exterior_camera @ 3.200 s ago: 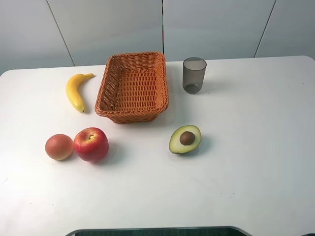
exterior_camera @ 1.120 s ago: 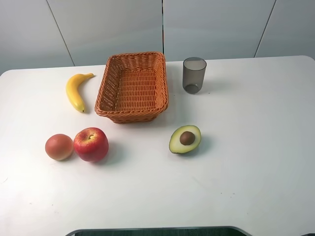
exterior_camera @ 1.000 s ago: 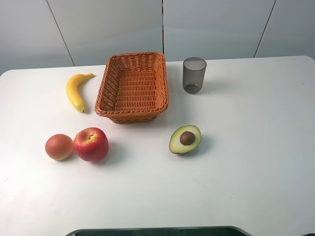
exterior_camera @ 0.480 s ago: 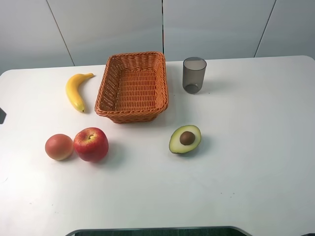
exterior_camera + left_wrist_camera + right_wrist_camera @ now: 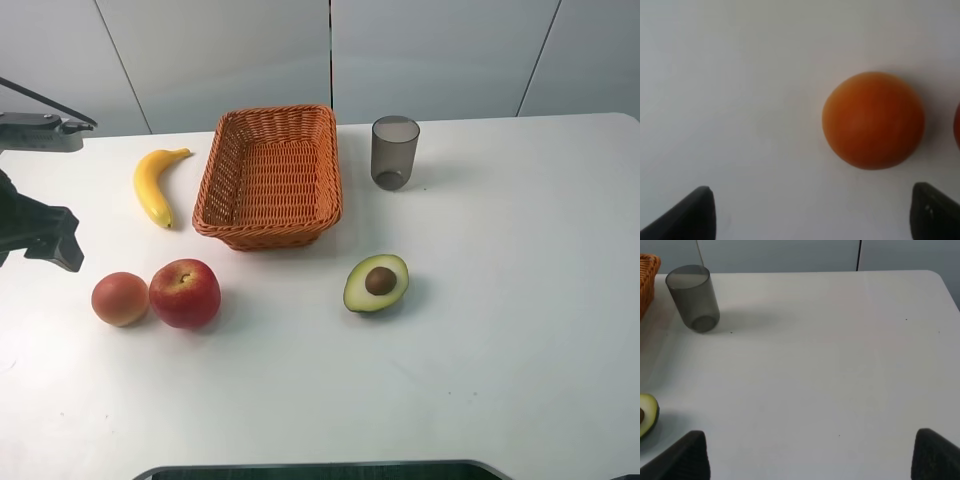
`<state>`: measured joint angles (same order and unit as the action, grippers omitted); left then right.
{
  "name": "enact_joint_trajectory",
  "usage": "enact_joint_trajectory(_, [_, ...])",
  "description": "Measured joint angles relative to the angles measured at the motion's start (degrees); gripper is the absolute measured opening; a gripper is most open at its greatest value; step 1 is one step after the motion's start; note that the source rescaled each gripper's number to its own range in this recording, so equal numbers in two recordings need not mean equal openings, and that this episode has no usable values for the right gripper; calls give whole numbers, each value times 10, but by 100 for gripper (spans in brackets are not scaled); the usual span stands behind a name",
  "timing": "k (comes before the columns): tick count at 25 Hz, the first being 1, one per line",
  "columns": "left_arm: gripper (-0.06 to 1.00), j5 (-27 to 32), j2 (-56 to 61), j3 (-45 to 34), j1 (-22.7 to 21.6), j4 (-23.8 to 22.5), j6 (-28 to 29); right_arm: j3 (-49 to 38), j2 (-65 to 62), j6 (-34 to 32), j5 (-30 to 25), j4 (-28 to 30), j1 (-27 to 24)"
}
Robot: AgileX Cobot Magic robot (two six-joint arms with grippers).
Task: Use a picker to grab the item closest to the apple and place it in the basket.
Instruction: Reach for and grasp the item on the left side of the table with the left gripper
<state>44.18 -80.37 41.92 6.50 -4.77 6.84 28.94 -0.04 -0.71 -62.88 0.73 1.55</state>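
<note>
The picker's black clamp, my left gripper, hangs at the table's left edge, just up and left of the small orange-pink item. A grey bar and a thin cable sit above it. In the left wrist view the item lies ahead of the open left gripper, off to one side, with nothing between the fingers. The red apple touches the item's right side. The wicker basket stands empty at the back centre. My right gripper is open over bare table.
A banana lies left of the basket. A grey cup stands to the basket's right. An avocado half rests in front of the basket, towards the right. The right wrist view shows the cup and the avocado's edge.
The left arm has come in from the left edge and now hangs beside the orange-pink item. The fruits, basket and cup have stayed put.
</note>
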Motion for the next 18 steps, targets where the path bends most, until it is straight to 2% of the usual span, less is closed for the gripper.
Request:
enact_joint_trajectory(7, [99,-42,-51,0,0,31,-1,0,0,0,0,0,0])
enact_joint_trajectory(18, [99,-65,-66,0,0,39,-24,0,0,0,0,0,0])
